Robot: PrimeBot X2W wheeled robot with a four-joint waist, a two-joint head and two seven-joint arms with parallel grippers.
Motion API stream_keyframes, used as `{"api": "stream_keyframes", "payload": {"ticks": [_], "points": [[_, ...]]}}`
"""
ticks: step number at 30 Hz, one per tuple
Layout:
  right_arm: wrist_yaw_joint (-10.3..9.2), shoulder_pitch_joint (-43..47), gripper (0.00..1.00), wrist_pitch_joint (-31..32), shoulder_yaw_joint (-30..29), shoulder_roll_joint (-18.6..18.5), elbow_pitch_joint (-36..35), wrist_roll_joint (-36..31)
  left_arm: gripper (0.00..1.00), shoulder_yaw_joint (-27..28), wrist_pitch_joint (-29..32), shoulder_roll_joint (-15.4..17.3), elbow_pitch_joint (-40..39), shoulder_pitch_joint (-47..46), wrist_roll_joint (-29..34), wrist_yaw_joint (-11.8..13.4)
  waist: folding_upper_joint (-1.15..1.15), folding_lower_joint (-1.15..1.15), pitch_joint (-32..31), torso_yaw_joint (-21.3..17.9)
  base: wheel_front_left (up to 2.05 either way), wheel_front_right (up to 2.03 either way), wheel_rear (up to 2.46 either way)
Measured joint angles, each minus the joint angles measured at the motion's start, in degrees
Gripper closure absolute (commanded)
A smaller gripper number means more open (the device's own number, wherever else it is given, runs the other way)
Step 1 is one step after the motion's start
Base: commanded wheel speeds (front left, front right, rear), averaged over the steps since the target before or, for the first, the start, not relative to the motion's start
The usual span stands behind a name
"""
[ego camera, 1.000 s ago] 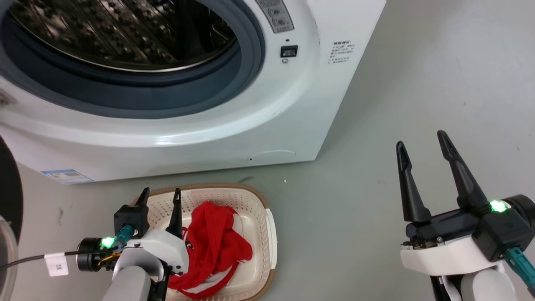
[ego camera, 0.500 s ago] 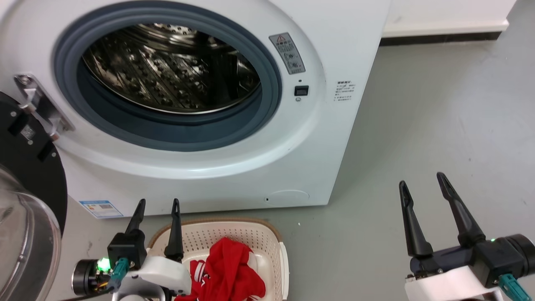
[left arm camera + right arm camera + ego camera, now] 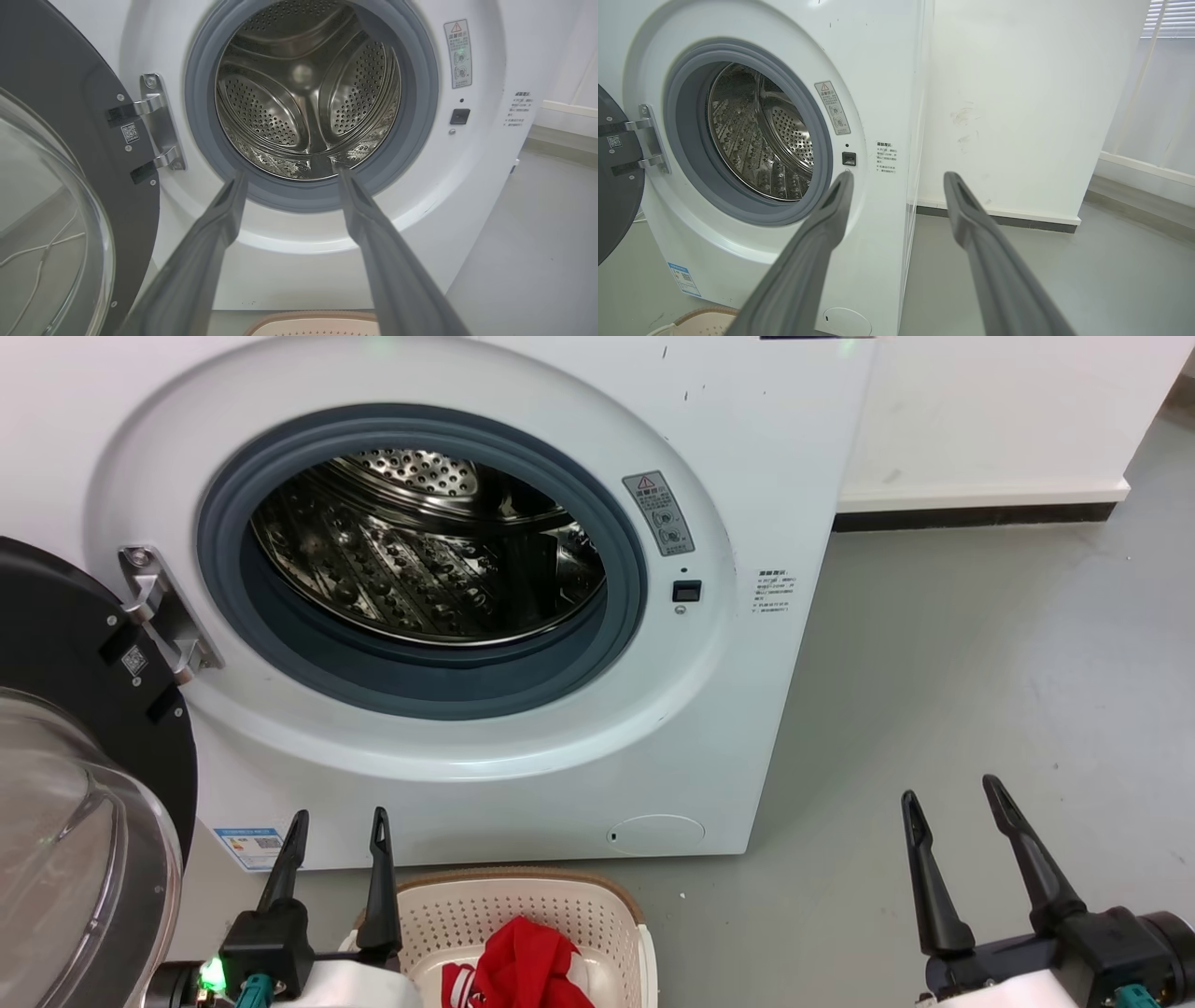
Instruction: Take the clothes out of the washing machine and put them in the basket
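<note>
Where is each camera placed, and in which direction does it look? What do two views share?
Head view: on the head, looking down at the washing machine and the basket holding the clothes; left gripper and right gripper show.
Left wrist view: left wrist, facing into the drum past its fingers.
Right wrist view: right wrist, facing the machine's front and a wall past its fingers.
Shared: both wrist views show the drum and door hinge.

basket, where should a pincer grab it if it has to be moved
Likely the white side handle on the basket, coming down from above: it stands out from the brown rim, clear of the red clothes heaped inside.
</note>
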Motion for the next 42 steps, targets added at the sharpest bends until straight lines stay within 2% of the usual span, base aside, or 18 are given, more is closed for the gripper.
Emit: {"api": "stream_keyframes", "payload": {"ticks": [9,40,41,42], "points": [[-0.01,2.01,0.0,0.0,-0.65,0.0,0.76,0.47,0.0,-0.32,0.0,-0.38,-3.27,3.42,0.67,-0.33,0.0,0.0,-2.1,0.89,0.0,0.0,0.0],[-0.01,2.78,0.0,0.0,-0.03,0.0,1.02,0.09,0.0,-0.94,0.0,-0.48,-3.37,5.17,-0.43,1.13,0.0,0.01,-2.33,1.03,0.0,0.0,0.0],[0.0,2.84,1.0,0.01,0.01,0.0,1.41,0.09,1.0,-0.99,0.02,-0.49,-3.0,5.22,-0.42,1.1,0.0,0.01,-2.32,1.02,0.0,0.0,0.0],[0.0,2.99,1.0,0.03,0.07,0.0,1.97,0.09,1.0,-0.98,0.03,-0.51,-2.42,5.37,-0.42,1.09,0.0,0.01,-2.32,1.02,0.0,0.0,0.0]]}}
